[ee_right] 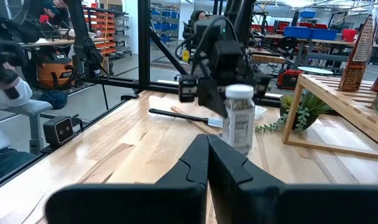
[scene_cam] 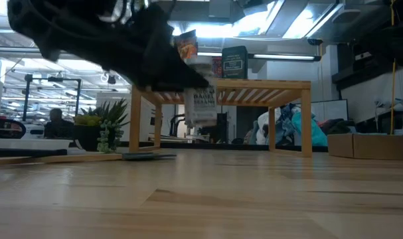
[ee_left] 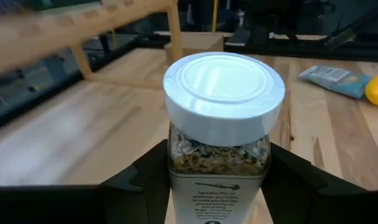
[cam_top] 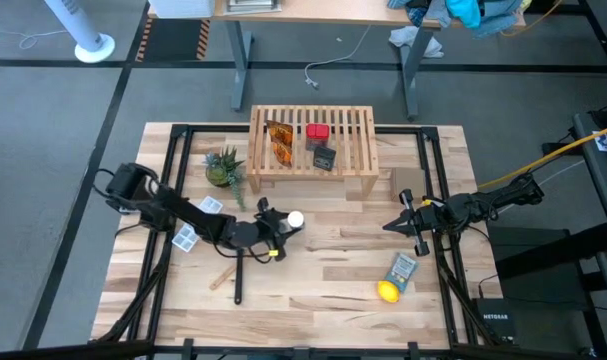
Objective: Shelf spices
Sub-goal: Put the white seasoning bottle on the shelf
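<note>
A clear white-capped bottle of spices sits between the fingers of my left gripper, just in front of the shelf and near the table's middle. The gripper is shut on it. The low wooden shelf carries amber-orange packets, a red box and a black box on its slatted top. My right gripper waits shut at the table's right, touching nothing. My left gripper pinches the bottle's glass body just below the white cap, one finger on each side. The fingers come nearly level from the table's left. The bottle stands upright in the hold, its bottom lifted clear of the table.
A small potted plant stands left of the shelf. A grey-blue packet and a yellow lemon lie near the front right. Two small packets, a wooden stick and a black rod lie under the left arm.
</note>
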### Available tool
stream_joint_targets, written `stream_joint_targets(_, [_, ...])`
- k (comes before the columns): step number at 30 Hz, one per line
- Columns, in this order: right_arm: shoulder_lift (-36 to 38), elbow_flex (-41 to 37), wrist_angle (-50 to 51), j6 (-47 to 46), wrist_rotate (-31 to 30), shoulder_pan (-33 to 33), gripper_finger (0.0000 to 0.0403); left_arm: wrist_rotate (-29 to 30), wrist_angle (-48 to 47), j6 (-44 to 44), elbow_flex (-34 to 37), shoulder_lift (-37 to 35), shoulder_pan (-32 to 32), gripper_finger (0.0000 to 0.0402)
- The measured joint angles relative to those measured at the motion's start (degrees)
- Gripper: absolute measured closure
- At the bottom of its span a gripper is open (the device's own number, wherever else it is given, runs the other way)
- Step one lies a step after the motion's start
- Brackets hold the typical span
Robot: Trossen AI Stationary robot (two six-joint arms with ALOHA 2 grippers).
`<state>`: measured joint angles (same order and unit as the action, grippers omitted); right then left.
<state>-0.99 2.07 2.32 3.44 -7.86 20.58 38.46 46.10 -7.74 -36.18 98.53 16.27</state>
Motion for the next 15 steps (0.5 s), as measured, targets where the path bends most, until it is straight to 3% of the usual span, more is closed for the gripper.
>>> stream_joint_targets(15, [0.00,-0.20,-1.91,0.02,-0.13,0.02,0.0395,2.09,-25.98,6.86,-0.02,-26.57,-3.04,0.0216])
